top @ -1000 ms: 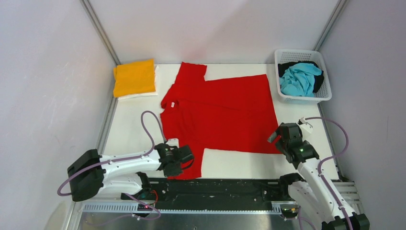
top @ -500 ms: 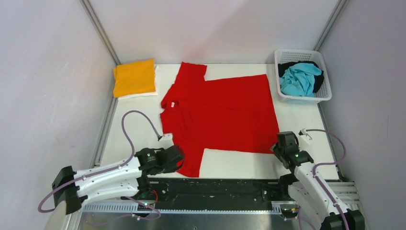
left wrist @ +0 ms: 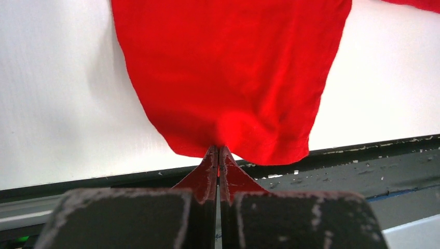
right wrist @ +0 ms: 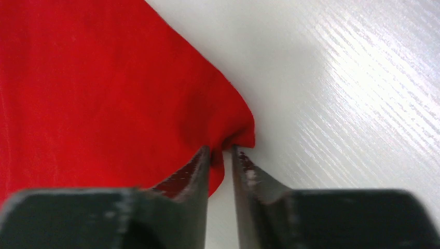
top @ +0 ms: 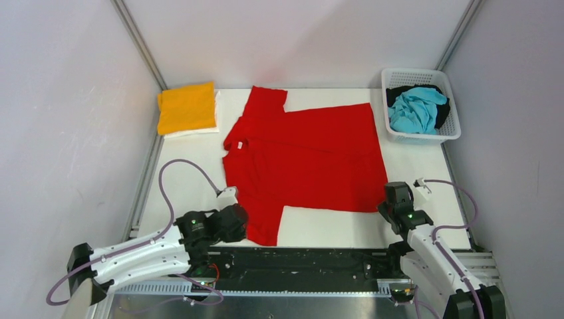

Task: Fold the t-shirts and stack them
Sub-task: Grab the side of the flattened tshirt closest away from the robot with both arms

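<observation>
A bright red t-shirt (top: 306,159) lies spread flat on the white table (top: 332,229), neck to the left. My left gripper (top: 248,224) is at its near sleeve, and in the left wrist view the left gripper (left wrist: 218,148) is shut on the sleeve hem of the red t-shirt (left wrist: 228,78). My right gripper (top: 386,205) sits at the shirt's near right corner. In the right wrist view the right gripper (right wrist: 221,149) has its jaws drawn in to a narrow gap, with the corner of the red t-shirt (right wrist: 104,93) puckered between the tips.
A folded orange-yellow t-shirt (top: 187,106) rests on a folded white one (top: 194,131) at the back left corner. A white lattice basket (top: 421,137) at the back right holds a crumpled turquoise t-shirt (top: 416,109) and a black one (top: 399,92). Grey walls enclose the table.
The right gripper dropped to the shirt's near right corner and closed its jaws on it. The left arm rose a little, still holding the sleeve.
</observation>
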